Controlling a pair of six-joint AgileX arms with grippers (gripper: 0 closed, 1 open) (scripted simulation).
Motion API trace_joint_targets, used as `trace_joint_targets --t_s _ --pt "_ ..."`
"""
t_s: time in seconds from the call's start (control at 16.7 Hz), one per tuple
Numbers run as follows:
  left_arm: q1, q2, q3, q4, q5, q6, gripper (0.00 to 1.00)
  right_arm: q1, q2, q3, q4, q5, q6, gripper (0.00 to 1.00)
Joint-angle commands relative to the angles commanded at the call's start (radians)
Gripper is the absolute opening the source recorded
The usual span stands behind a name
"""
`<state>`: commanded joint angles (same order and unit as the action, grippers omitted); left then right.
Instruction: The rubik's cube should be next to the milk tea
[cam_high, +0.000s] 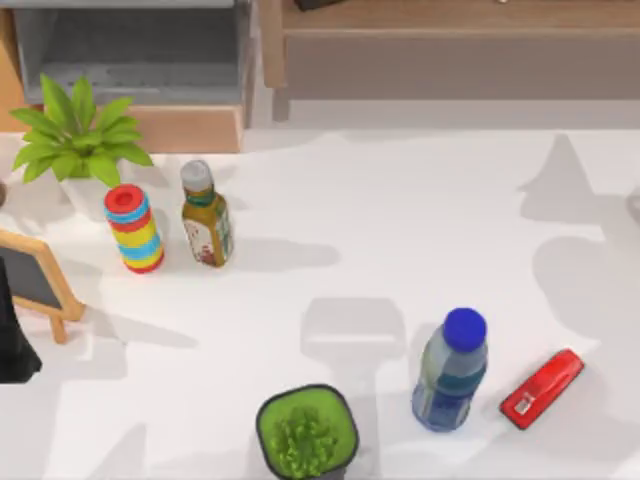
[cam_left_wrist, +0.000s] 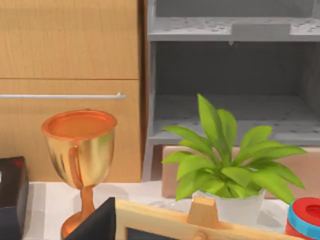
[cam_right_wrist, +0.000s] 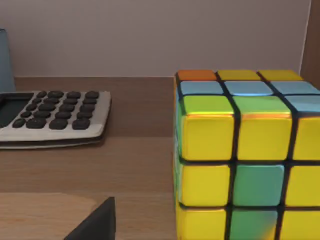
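Observation:
The rubik's cube (cam_right_wrist: 240, 155), with yellow, green, orange and pale-blue tiles, stands on a brown wooden shelf (cam_right_wrist: 135, 165) close in front of my right wrist camera. A dark part of my right gripper (cam_right_wrist: 95, 222) shows at the picture's lower edge, short of the cube and not touching it. The milk tea (cam_high: 450, 372), with a blue cap and blue label, stands upright on the white table (cam_high: 400, 230) at the front right. My left arm (cam_high: 12, 345) is parked at the table's far left edge, and a dark bit of its gripper (cam_left_wrist: 97, 222) shows in the left wrist view.
A grey calculator (cam_right_wrist: 50, 117) lies on the shelf beside the cube. On the table are a red stapler (cam_high: 541, 388) right of the milk tea, a green potted plant (cam_high: 305, 432), an olive-brown bottle (cam_high: 205, 218), a striped ring stack (cam_high: 134, 228), a leafy plant (cam_high: 78, 140), a chalkboard (cam_high: 35, 275) and a trophy (cam_left_wrist: 80, 155).

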<state>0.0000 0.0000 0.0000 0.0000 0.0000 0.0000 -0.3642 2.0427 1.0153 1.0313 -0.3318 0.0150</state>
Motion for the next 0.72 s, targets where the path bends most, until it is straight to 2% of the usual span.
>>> trace_joint_targets --t_s 0.36,0.72 --pt "0.000 0.000 0.000 0.000 0.000 0.000 1.00 0.020 0.114 0.198 -0.080 0.023 0.000 1.00" --pt "0.000 0.000 0.000 0.000 0.000 0.000 1.00 0.026 0.153 0.231 -0.077 0.029 -0.001 1.00"
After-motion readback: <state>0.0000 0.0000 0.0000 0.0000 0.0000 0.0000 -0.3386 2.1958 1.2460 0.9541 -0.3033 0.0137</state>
